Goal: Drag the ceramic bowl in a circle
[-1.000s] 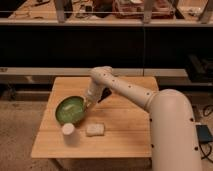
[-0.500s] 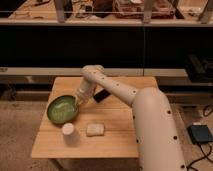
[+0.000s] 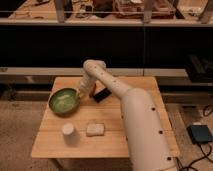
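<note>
Gripper [image 3: 80, 94] down at right rim of ceramic bowl [image 3: 62, 100], mostly closed, gripping it. Bowl on left part of wooden table [image 3: 50, 142], left rim almost at table's left edge, so little room that way. Just right of gripper, black flat obj [image 3: 102, 95], near bowl but apart. Toward front: white cup [image 3: 68, 131] close to bowl, pale block [image 3: 95, 129] beside cup. Bare wood behind bowl & along front edge; right side under arm [image 3: 115, 92].

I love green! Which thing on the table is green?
The ceramic bowl, round and glossy, with the gripper at its rim. The cup and block in front are whitish.
</note>
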